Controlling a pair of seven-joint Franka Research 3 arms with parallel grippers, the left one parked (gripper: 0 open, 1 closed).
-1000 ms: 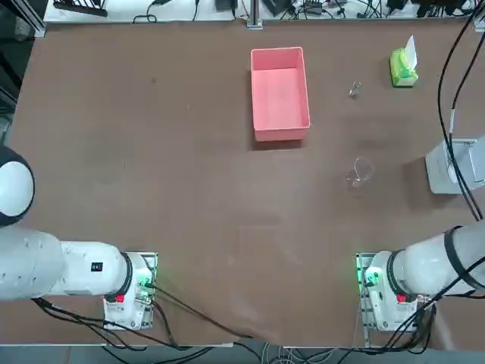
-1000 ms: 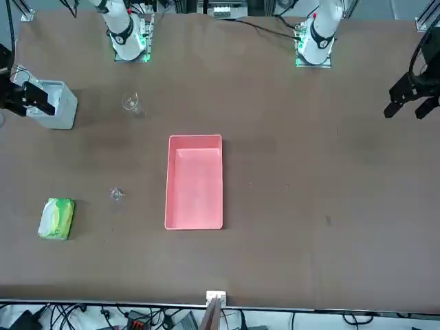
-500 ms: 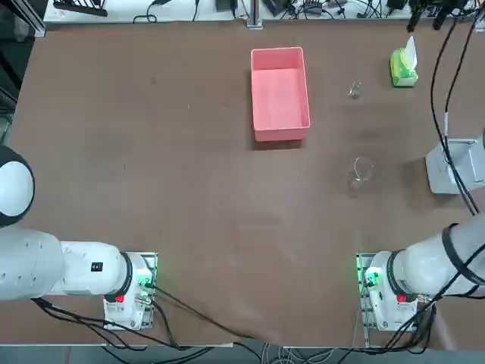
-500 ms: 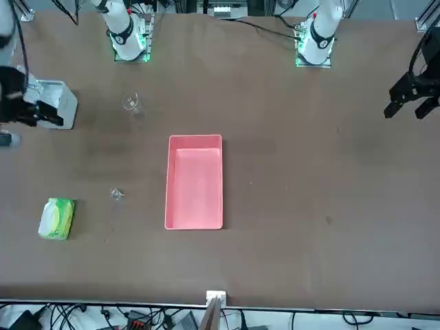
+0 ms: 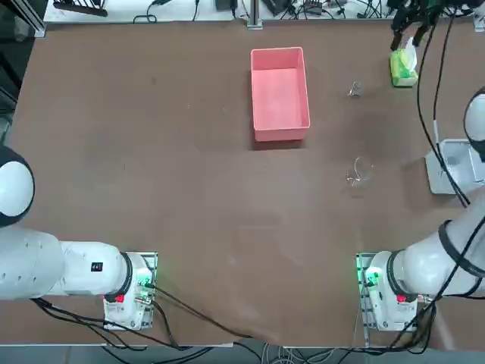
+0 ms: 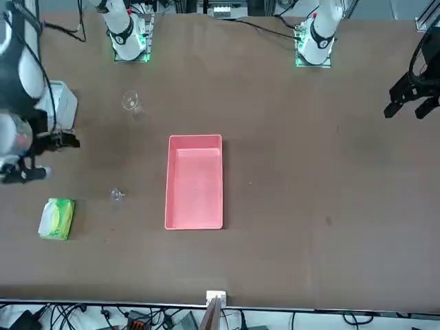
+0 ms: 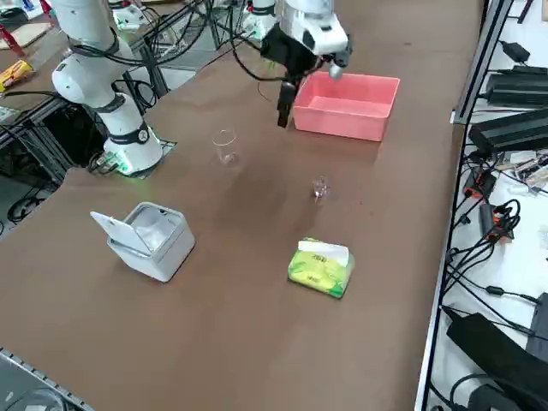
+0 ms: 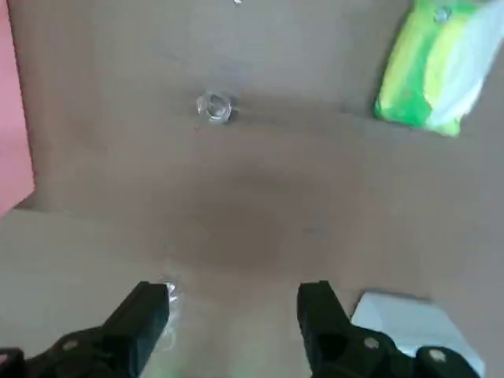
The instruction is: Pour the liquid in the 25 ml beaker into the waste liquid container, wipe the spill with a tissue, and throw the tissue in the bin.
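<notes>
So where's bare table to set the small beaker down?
Wide bare table lies left of the pink tray in the top view. Tighter around the small beaker, big beaker, tissue pack and white bin; open right gripper hangs high there.

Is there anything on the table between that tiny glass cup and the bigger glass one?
No. In the top view the stretch between the 25 ml beaker and the larger beaker is bare brown table.

Robot body: right arm and gripper
White rounded arm links, black joint bands; base lit green with red mark; black cables trailing; right gripper (image 8: 235, 315) matte black, two blocky fingers.
</notes>
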